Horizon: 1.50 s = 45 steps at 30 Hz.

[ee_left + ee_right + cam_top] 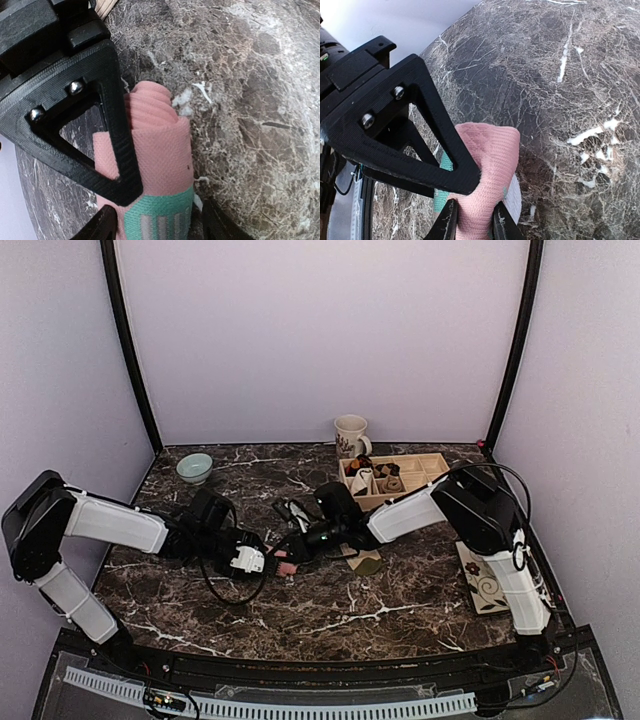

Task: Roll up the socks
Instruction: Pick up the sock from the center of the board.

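The pink sock (160, 150) lies partly rolled on the dark marble table, its ribbed end curled and a green and white patch near my left gripper (160, 227). The left fingers straddle the roll, part open, at that patch. My right gripper (474, 222) is shut on a pinched fold of the same pink sock (490, 150). Each wrist view has the other arm's black triangular finger lying across the sock. From above, both grippers meet at the pink sock (285, 563) mid-table. The tan sock (366, 562) lies flat just under the right forearm.
A wooden tray (430, 465) with small rolled bundles stands at the back right, with a mug (350, 435) behind it. A pale green bowl (194, 468) sits at the back left. A patterned mat (484, 582) lies by the right arm's base.
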Motion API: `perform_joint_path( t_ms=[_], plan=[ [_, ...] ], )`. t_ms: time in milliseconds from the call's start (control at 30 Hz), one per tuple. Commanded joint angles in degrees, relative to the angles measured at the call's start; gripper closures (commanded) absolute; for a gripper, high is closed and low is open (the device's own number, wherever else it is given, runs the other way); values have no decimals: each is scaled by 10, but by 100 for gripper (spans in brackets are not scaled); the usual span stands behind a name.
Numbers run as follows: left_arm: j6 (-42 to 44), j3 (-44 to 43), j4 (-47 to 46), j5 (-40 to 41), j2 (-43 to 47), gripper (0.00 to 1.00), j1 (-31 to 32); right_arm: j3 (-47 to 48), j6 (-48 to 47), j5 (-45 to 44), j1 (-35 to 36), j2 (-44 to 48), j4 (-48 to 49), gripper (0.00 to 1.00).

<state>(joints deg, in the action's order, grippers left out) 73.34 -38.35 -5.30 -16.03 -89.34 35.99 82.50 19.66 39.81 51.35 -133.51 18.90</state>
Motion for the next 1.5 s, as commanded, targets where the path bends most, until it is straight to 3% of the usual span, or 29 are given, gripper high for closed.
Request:
perform_joint_path(
  t_ms=[0, 133, 200, 300, 433, 467, 667, 700, 733, 867, 1000, 1167, 1333, 1467],
  plan=[
    [3, 0, -47, 48, -24, 39, 17, -17, 7, -7, 3, -52, -85, 80],
    [3, -9, -65, 68, -41, 39, 22, -15, 31, 7, 2, -51, -71, 80],
    [6, -17, -59, 76, -53, 45, 23, -19, 50, 18, 1, -49, -54, 80],
    [10, -29, -48, 86, -76, 64, 23, -28, 80, 31, 1, -42, -21, 80],
    [6, -54, -29, 99, -99, 98, 23, -46, 104, 26, 0, -19, 7, 76],
    [3, -60, -18, 95, -99, 100, 23, -51, 101, 18, -1, -10, 6, 74],
    [-29, -97, 93, 35, -54, 100, 22, -96, 76, -34, -23, 67, 1, 53],
    [-39, -110, 124, 24, -47, 100, 21, -100, 69, -41, -28, 79, -2, 13],
    [-47, -121, 159, 15, -40, 100, 20, -102, 62, -49, -31, 90, -10, 2],
    [-82, -173, 272, -59, -12, 100, -19, -119, 25, -102, -46, 154, -35, 1],
    [-125, -258, 408, -162, 4, 100, -81, -171, -17, -234, -50, 285, -10, 1],
    [-215, -335, 479, -258, 22, 100, -107, -245, 44, -399, -51, 416, 47, 1],
    [-376, -389, 436, -326, 27, 100, -109, -208, 64, -287, -52, 443, 85, 1],
    [-457, -416, 402, -350, 30, 100, -110, -188, 72, -296, -27, 436, 117, 1]
  ],
)
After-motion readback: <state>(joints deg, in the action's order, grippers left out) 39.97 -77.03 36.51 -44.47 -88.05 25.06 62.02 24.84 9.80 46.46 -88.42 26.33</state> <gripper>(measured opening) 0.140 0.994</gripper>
